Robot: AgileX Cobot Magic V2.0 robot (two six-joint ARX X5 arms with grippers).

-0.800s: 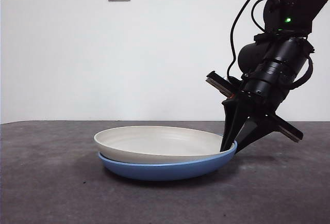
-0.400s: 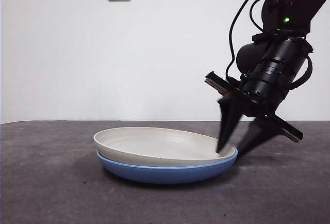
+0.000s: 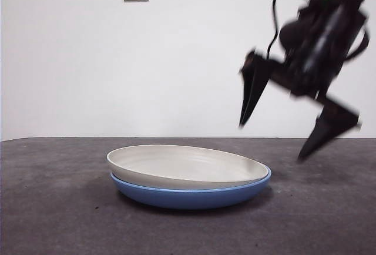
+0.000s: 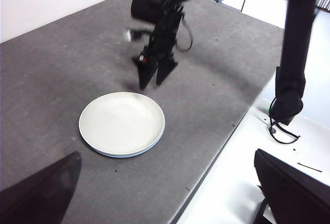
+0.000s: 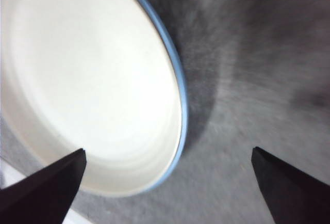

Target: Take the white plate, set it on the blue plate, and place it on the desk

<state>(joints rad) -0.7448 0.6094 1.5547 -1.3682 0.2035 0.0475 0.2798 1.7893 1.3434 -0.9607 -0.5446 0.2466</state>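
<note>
The desk [image 3: 53, 208], a broad matte slab of mottled dark grey, carries the stack near its middle: the white plate [image 3: 182, 164] now sits nested in the blue plate [image 3: 188, 196], released within the last second, so the stacking step looks done. The right gripper [image 3: 299, 123], which pinched the white rim a second ago, has let go and risen clear, jaws spread wide and empty. The left gripper [image 4: 165, 193] waits high and apart, jaws also wide. Both plates are shallow, round, low-rimmed: one chalky cream, the other glossy blue.
</note>
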